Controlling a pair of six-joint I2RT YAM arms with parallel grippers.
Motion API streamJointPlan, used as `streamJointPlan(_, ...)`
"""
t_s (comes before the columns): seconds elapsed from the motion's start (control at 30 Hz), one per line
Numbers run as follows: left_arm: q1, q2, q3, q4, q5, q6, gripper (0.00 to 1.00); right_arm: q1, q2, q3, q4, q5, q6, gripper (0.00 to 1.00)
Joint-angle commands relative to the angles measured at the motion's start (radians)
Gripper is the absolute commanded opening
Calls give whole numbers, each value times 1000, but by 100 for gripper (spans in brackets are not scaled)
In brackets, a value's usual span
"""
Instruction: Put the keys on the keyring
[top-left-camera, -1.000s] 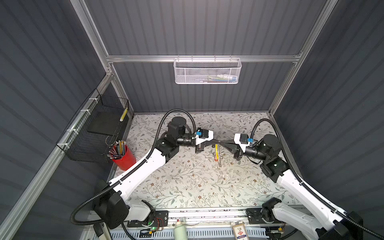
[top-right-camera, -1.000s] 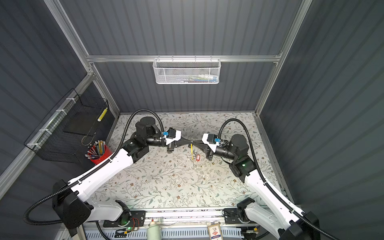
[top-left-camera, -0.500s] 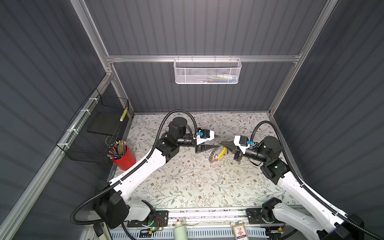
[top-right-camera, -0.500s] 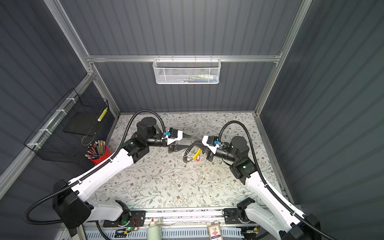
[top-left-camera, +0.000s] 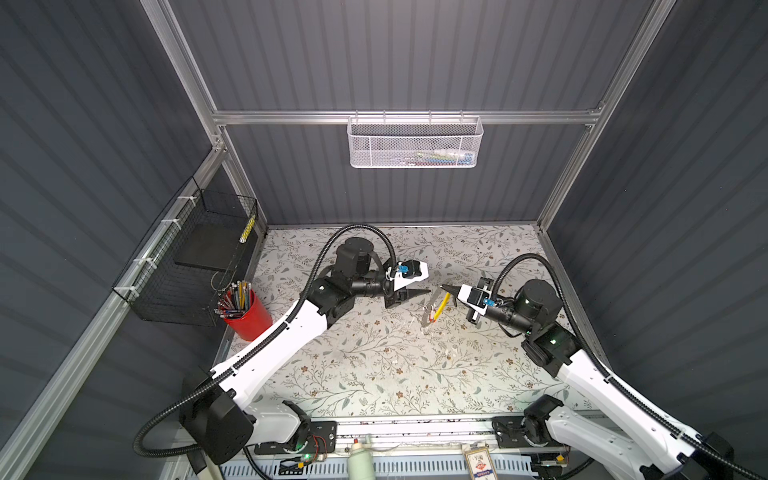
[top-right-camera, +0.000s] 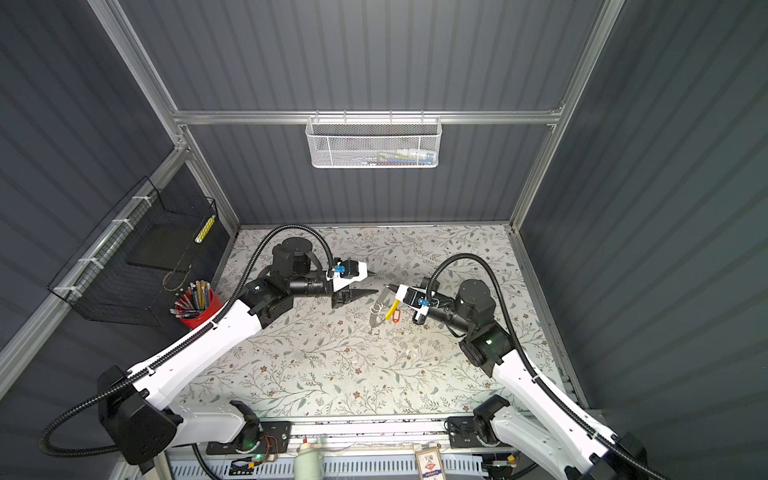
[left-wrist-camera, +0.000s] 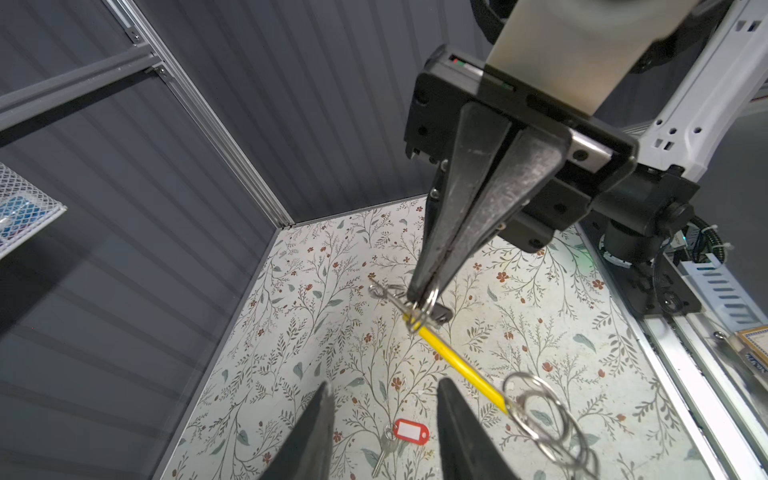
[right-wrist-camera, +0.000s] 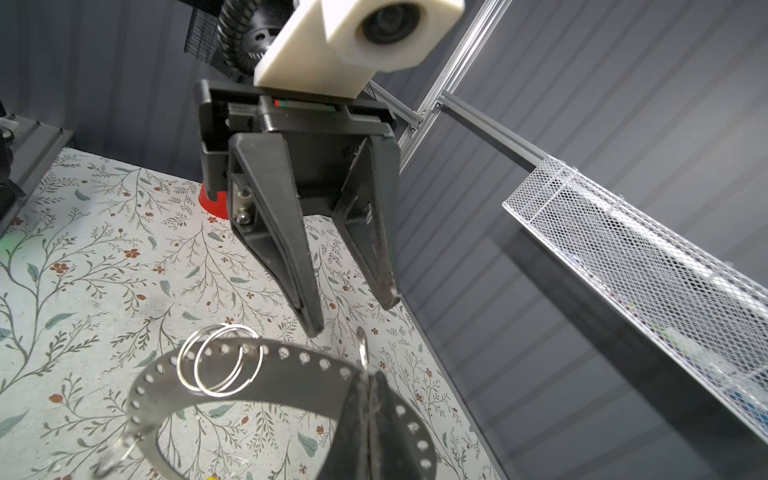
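Note:
My right gripper (right-wrist-camera: 370, 380) is shut on the keyring (right-wrist-camera: 270, 374), a grey band with small holes that hangs from its tips above the floral table. The ring's yellow segment (left-wrist-camera: 457, 361) slants down from those tips, and loose split rings (left-wrist-camera: 536, 401) dangle at its lower end. In both top views the keyring (top-right-camera: 390, 309) hangs just below the right gripper (top-left-camera: 442, 286). My left gripper (left-wrist-camera: 385, 382) stands open and empty, a short way off and facing it (top-right-camera: 374, 283). A silvery key with a red tag (left-wrist-camera: 409, 432) lies on the table under the left fingers.
A red cup of pencils (top-left-camera: 248, 313) stands at the table's left edge below a black wire basket (top-left-camera: 199, 249) on the left wall. A white mesh basket (top-left-camera: 415, 143) hangs on the back wall.
My left gripper was shut at the keyring one second ago; it has opened and drawn back to the left. The keyring has swung and now hangs from the right gripper alone.

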Motion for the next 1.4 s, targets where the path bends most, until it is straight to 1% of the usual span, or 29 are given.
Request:
streamJointPlan(0.0,-11,-9,35,-31,7,20,38,6,-4,-18,52,11,-24,0)
streamJointPlan(0.2,-19,-6,35,-8,17,-9,34,7,-20,-114,239,-13,-3,0)
streamJointPlan(0.33,-28,-9,29,-9,20,-13,32,7,-23,-166,354,-24,-23,0)
streamJointPlan(0.47,-34,-21,15,-9,17,-22,30,8,-22,-192,415,-34,-55,0)
streamJointPlan(0.63,-37,-41,-14,-9,-10,-32,30,7,-26,-215,445,-66,-93,0)
streamJointPlan(0.93,-61,-41,-25,7,-39,-33,28,8,-37,-220,457,-44,-111,0)
streamJointPlan(1.17,-84,-22,-5,4,-62,-8,27,10,-40,-212,424,-54,-116,0)
streamJointPlan(1.37,-103,-5,37,-53,-85,42,25,10,-48,-212,410,-57,-120,0)
